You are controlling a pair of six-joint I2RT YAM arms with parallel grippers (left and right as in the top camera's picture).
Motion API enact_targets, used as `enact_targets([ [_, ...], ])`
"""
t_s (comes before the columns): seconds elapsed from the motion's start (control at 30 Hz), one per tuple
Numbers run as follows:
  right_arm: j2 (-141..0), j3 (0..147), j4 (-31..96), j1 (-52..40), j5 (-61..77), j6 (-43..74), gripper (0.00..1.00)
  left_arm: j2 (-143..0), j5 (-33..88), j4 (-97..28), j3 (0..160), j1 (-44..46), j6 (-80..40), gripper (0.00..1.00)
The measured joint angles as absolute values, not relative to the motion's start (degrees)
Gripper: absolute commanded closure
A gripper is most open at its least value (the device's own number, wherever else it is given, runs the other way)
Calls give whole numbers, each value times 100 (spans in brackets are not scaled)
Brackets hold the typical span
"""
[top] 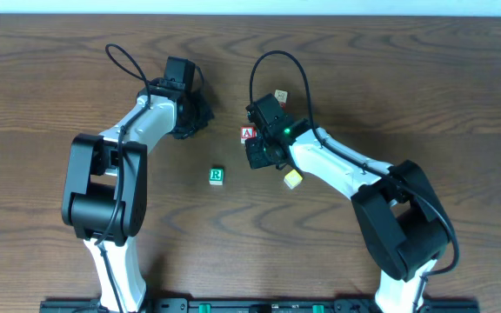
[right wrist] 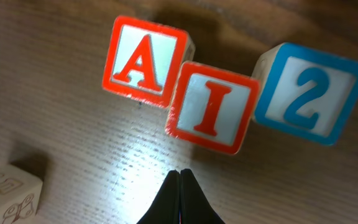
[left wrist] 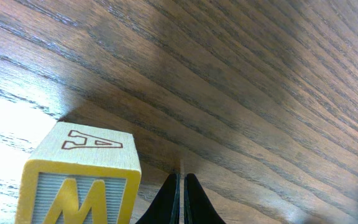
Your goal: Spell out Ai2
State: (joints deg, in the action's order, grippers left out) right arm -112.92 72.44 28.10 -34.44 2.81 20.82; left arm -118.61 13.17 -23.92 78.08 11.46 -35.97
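Three wooden letter blocks lay in a row on the dark wood-grain table (top: 407, 69), near the middle and under the right arm's wrist. In the right wrist view the row slanted. The A block (right wrist: 145, 61) had a red border and red letter on a pale face. The I block (right wrist: 211, 107), coloured alike, touched its corner. The 2 block (right wrist: 309, 92), with blue border and numeral, sat just beside the I block. The right gripper (right wrist: 180, 199) hung near the I block with fingers pressed together, holding nothing. The left gripper (left wrist: 180, 202), likewise closed and empty, was just beside a yellow-edged block (left wrist: 79, 180) showing M and A. A green R block (top: 217, 176) lay apart, between the arms.
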Motion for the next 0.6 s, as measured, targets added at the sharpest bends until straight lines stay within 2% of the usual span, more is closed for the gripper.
enact_targets([
  [0.6,-11299,7244,2475,-3444,-27,2084,98,-11861,1317,-2390,7808,1146,-3597,94],
])
